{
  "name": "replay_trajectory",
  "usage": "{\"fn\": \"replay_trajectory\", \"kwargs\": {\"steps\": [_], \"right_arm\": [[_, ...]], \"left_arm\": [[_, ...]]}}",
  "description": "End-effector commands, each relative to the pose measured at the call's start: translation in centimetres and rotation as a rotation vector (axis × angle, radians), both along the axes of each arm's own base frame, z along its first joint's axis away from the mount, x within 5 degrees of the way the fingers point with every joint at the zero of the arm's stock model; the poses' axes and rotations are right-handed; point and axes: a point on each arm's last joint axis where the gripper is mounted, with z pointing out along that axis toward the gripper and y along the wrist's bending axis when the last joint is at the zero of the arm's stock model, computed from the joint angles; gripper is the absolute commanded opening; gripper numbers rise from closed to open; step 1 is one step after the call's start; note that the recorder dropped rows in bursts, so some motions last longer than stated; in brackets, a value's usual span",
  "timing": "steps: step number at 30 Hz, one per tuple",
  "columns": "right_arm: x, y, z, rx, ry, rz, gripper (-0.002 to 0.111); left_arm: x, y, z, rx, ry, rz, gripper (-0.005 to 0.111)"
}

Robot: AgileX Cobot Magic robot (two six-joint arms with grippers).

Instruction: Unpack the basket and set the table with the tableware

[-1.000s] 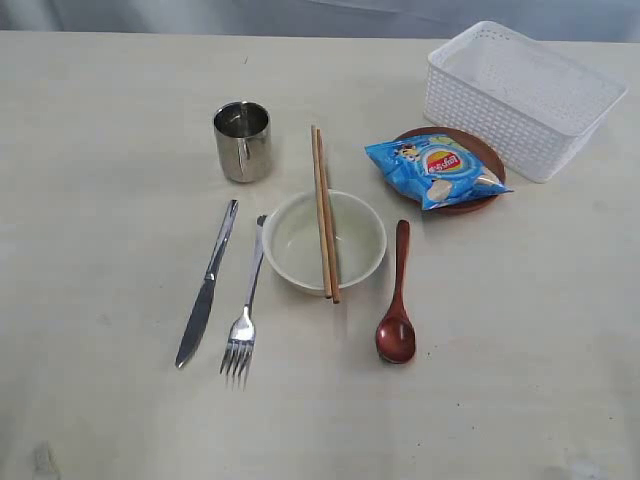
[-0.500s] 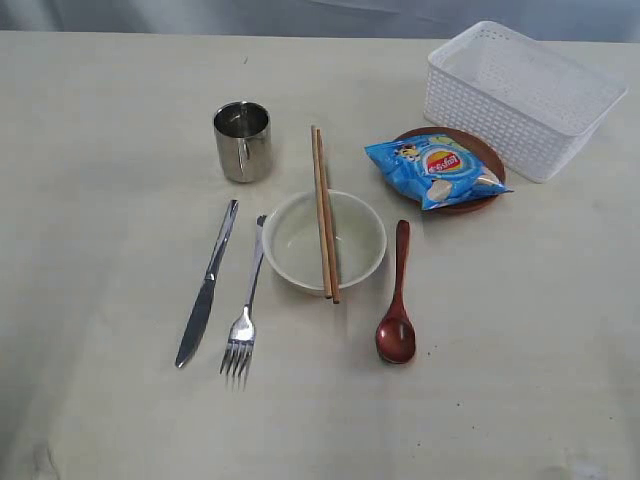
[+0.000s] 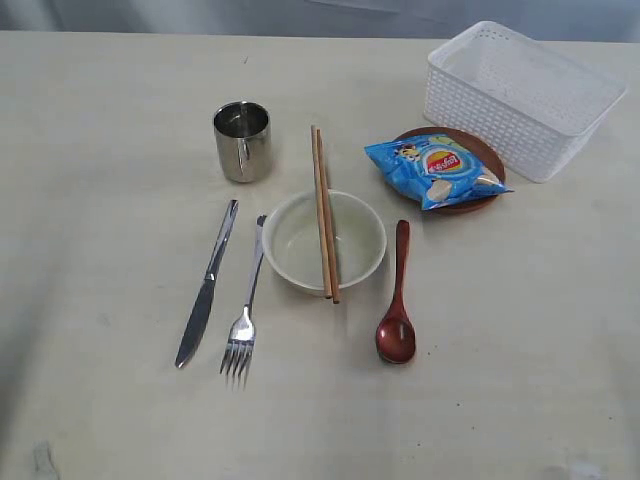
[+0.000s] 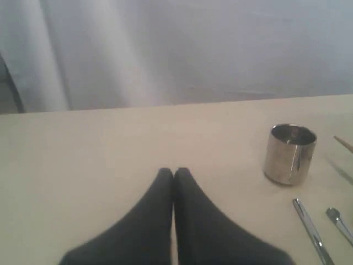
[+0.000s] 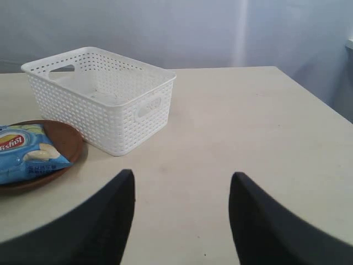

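1. The white basket (image 3: 525, 95) sits empty just beside the brown plate (image 3: 480, 150). The steel cup (image 3: 242, 141), knife (image 3: 205, 290), fork (image 3: 247, 310), spoon (image 3: 398, 300) and bowl (image 3: 300, 245), bridged by the chopsticks (image 3: 323, 215), lie on the table (image 3: 100, 100). Nothing has shifted since a second ago.
2. My left gripper (image 4: 174, 174) is pressed together, empty, high over the table.
3. My right gripper (image 5: 182, 179) is spread, empty. The snack bag (image 5: 25, 152) covers the plate; dragging it off could slide the plate.

chopsticks (image 3: 324, 214) across bowl (image 3: 324, 243); snack bag (image 3: 436, 171) on plate (image 3: 478, 150)
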Motion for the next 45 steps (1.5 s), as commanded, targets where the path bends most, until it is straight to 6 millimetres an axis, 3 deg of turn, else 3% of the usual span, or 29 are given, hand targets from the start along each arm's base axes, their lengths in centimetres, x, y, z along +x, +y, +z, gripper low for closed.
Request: {"fn": "replay_trajectory", "kwargs": {"steps": [1, 4, 45], "right_arm": [[-0.04, -0.05, -0.01, -0.005, -0.003, -0.008, 0.051], [-0.04, -0.05, -0.01, -0.005, -0.003, -0.008, 0.051], [-0.04, -0.05, -0.01, -0.005, -0.003, -0.008, 0.051]], "left_arm": [[-0.20, 0.02, -1.86, -0.002, 0.006, 0.003, 0.000], [-0.42, 0.12, -2.65, -0.002, 0.093, 0.015, 0.000], [-0.39, 0.11, -2.56, -0.002, 0.082, 0.014, 0.000]]}}
